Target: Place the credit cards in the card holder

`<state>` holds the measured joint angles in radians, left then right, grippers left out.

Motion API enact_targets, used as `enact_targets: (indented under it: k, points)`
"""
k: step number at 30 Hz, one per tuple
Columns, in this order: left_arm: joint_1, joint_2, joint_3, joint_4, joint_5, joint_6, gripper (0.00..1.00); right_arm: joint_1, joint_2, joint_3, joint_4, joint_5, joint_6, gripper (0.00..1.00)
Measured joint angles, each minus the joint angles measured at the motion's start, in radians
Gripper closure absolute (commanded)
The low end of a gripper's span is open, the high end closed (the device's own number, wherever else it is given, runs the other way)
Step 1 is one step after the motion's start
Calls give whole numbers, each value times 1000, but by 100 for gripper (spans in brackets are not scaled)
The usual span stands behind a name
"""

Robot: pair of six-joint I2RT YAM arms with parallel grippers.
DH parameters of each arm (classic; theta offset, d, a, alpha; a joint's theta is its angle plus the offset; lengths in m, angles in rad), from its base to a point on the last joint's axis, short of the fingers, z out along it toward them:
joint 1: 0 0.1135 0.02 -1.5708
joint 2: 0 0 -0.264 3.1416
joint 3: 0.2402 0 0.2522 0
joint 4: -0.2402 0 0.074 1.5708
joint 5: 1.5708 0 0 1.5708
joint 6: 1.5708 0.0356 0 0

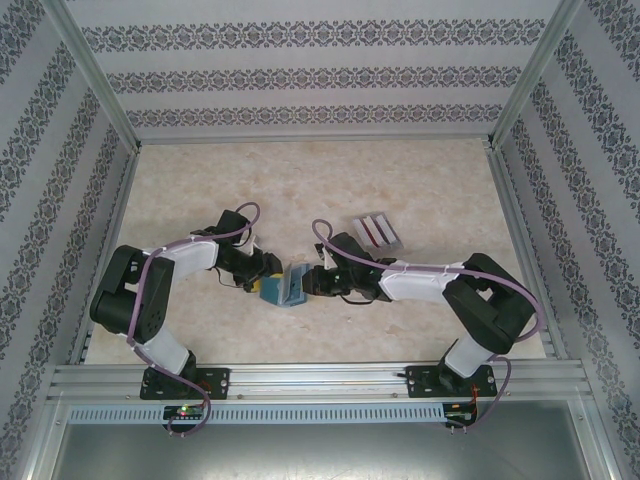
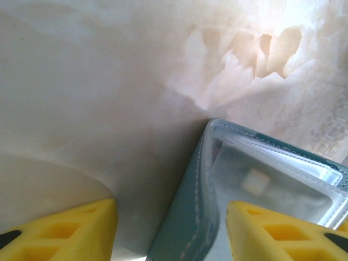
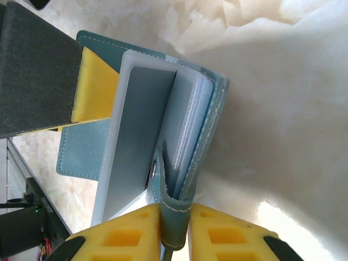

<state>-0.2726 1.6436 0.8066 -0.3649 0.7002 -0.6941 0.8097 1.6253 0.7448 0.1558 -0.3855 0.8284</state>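
opening step: the holder stands spread at mid-frame in the top view. right gripper is clamped on one cover; left gripper, jaws apart, straddles the other. next, likely: pinch that cover, then fetch the cards, right of centre.

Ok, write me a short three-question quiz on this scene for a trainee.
1. True or false: the right gripper is shut on a teal edge of the card holder.
2. The credit cards are: A) in the slots of the grey ribbed block; B) inside the card holder; C) held by the right gripper.
3. Fill in: the left gripper's jaws stand ___, one on either side of the card holder's cover.
Key: 1 true; 2 A; 3 open.
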Motion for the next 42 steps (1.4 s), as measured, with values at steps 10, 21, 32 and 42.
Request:
enact_targets:
  k: [10,21,32,42]
  points:
    - [6,35,-31,63,45,-30,100,7,19,16,2,10,2,79]
    - [6,48,-44,104,60,-48,100,19,-7,-47,19,30,10,74]
    - [12,56,-43,104,72,-44,100,24,-32,-85,11,48,10,77]
    - [20,70,-39,103,97,-24,100,19,-18,-93,8,58,9,78]
